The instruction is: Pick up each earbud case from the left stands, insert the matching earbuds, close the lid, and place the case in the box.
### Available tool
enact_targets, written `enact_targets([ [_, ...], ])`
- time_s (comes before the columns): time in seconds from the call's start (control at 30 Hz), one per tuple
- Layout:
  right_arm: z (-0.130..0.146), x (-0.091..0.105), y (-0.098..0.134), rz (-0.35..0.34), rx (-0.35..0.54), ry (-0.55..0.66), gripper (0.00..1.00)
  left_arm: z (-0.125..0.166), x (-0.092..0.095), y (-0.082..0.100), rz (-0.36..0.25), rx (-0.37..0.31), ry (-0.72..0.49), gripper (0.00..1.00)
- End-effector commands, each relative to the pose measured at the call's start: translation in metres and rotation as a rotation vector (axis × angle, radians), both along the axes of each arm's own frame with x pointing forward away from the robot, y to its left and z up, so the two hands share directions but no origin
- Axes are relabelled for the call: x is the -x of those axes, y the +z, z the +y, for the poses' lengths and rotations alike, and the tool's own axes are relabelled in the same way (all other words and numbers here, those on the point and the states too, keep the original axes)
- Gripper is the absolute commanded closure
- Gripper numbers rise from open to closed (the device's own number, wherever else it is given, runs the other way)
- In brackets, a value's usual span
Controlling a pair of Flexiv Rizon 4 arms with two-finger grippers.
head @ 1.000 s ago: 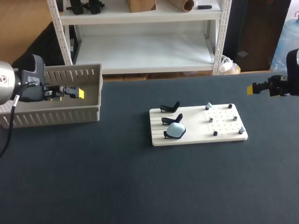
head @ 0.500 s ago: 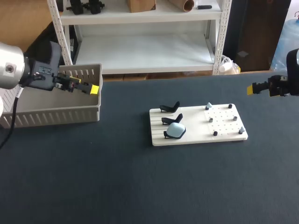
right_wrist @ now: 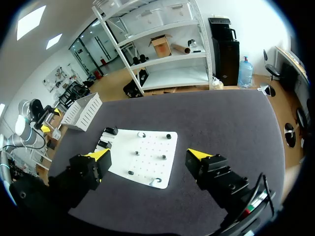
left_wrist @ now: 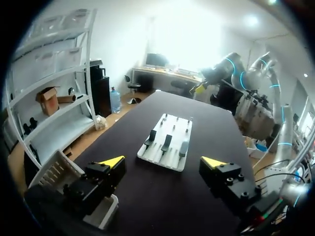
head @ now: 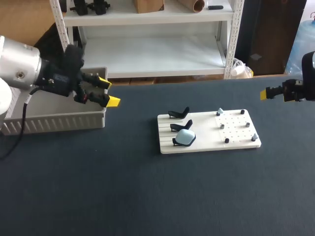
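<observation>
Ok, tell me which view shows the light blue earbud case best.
The head view: the light blue earbud case sits unobstructed on the white board, front left, shape clear. The left wrist view shows it small and far off. In the right wrist view I cannot make it out.

Pale-blue earbud case (head: 185, 137), black stands (head: 179, 114), white board (head: 238, 141), grey slatted box (head: 59, 121).

A robotics lab: left arm (head: 24, 73) and right arm (head: 301, 91) flank a dark table (head: 147, 196) bearing a fixture board (head: 206, 133) and slatted box (head: 59, 123).
</observation>
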State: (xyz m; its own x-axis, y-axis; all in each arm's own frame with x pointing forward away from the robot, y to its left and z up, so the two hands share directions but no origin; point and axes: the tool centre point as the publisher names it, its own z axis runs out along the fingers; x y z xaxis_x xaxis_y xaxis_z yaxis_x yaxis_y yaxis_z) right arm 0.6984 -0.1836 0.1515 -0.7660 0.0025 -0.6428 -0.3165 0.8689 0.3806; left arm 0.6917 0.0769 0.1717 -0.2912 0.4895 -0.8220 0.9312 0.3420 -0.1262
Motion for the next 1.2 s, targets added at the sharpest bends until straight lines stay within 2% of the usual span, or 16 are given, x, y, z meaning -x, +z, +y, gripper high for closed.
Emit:
enact_targets([
  [0.03,-0.001,-0.001,-0.001,0.000,-0.004,0.006,0.00,-0.014,-0.006,-0.014,0.009,0.057,-0.171,0.00],
  [0.13,-0.001,-0.001,-0.001,0.000,-0.004,0.006,0.00,-0.028,-0.005,-0.021,0.013,0.060,-0.237,0.00],
  [0.53,-0.001,-0.001,-0.001,0.000,-0.004,0.006,0.00,-0.085,0.006,-0.051,-0.087,0.008,-0.434,0.00],
  [0.73,-0.001,-0.001,-0.001,0.000,-0.004,0.006,0.00,-0.105,0.005,-0.074,-0.072,-0.005,-0.462,0.00],
  [0.93,-0.001,-0.001,-0.001,0.000,-0.004,0.006,0.00,-0.122,0.009,-0.098,-0.012,0.008,-0.469,0.00],
  [1.2,-0.001,-0.001,-0.001,0.000,-0.004,0.006,0.00,-0.143,0.012,-0.119,-0.027,0.035,-0.446,0.00],
])
